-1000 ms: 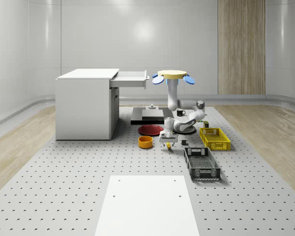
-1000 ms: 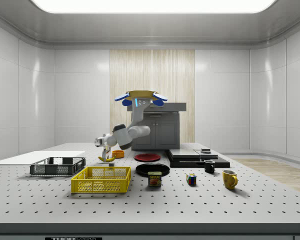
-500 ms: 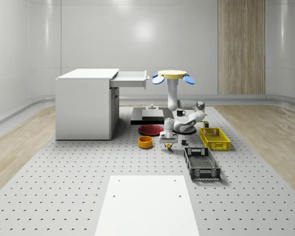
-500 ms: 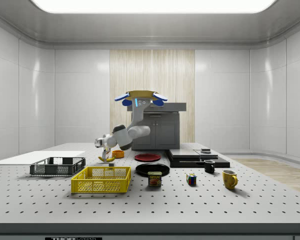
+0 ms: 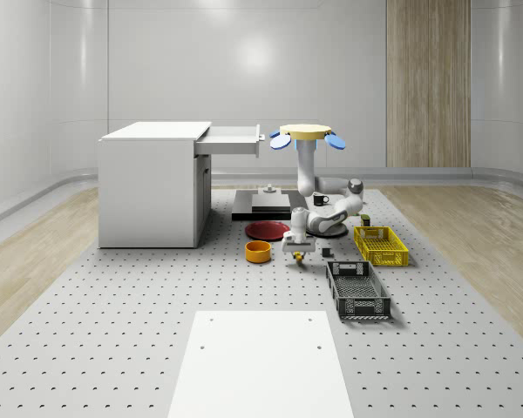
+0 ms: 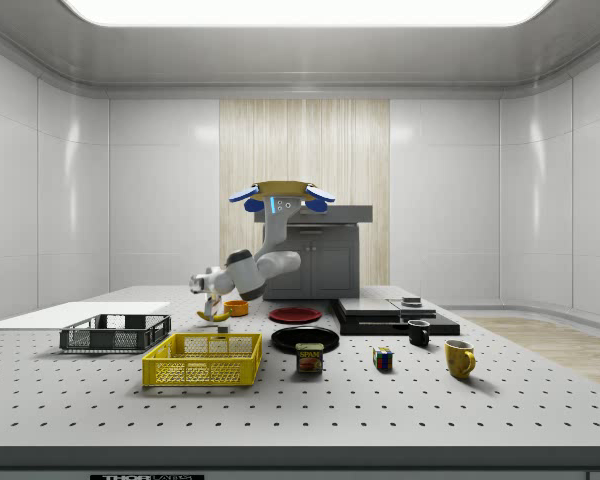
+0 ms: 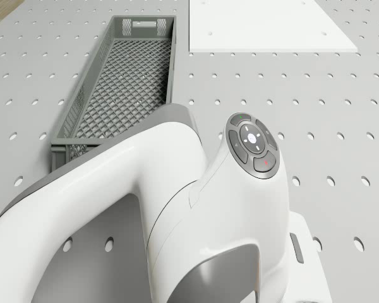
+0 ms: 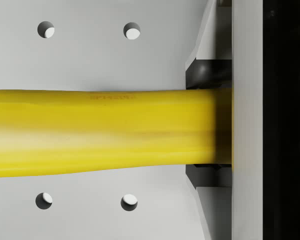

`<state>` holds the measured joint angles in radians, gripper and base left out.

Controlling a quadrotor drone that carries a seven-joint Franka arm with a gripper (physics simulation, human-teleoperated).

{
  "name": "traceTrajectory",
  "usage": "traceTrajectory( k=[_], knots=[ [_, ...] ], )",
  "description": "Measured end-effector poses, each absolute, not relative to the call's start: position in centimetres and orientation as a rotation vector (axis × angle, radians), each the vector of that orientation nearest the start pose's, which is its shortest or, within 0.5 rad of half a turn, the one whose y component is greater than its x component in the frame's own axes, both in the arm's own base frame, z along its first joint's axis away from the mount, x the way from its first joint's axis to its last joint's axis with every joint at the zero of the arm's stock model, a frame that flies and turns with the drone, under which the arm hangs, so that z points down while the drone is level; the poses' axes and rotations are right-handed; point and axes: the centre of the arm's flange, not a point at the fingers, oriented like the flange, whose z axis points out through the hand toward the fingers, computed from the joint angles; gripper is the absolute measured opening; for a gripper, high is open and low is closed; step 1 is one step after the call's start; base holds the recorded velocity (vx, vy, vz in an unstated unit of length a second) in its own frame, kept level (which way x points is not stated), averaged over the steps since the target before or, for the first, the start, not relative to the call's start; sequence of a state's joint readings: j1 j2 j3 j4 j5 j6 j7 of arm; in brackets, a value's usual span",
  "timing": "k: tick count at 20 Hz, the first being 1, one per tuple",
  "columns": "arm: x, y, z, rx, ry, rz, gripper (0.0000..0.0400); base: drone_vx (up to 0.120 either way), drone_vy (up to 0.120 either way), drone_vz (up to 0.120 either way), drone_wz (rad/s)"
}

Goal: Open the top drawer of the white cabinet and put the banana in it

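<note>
Banana (image 8: 100, 132) between dark finger pads (image 8: 206, 72), over perforated tabletop (image 8: 90, 55)

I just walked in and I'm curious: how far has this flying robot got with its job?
Done: the white cabinet's top drawer is pulled open. In hand: the drone hovers beside the cabinet, and its pincer is shut on the long yellow banana just above the perforated grey table. Left: carrying the banana to the drawer and putting it in.

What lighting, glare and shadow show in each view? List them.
Whole-scene view: soft glare patch on the back wall. Side view: bright ceiling light panel, faint shadows under the yellow crate. Wrist view: pale glare on the banana, shadow at its gripper end, black band along one edge. Drone view: shading under the arm.
</note>
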<state>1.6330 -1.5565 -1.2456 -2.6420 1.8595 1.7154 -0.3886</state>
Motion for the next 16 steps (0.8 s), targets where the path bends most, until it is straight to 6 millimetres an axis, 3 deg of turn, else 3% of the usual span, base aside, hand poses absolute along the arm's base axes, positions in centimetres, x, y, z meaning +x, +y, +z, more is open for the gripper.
traceTrajectory(
  k=[3, 7, 16],
  knots=[
    [35.7, 8.4, 53.5, -0.008, -0.001, 0.767, 0.0193, 0.000, 0.000, 0.013, 0.000],
    [35.7, 8.4, 51.8, -0.008, -0.001, 0.772, 0.0193, 0.000, 0.000, 0.120, 0.000],
    [35.7, 8.4, 50.3, -0.008, -0.001, 0.776, 0.0193, -0.116, 0.000, 0.120, 0.000]
  ],
)
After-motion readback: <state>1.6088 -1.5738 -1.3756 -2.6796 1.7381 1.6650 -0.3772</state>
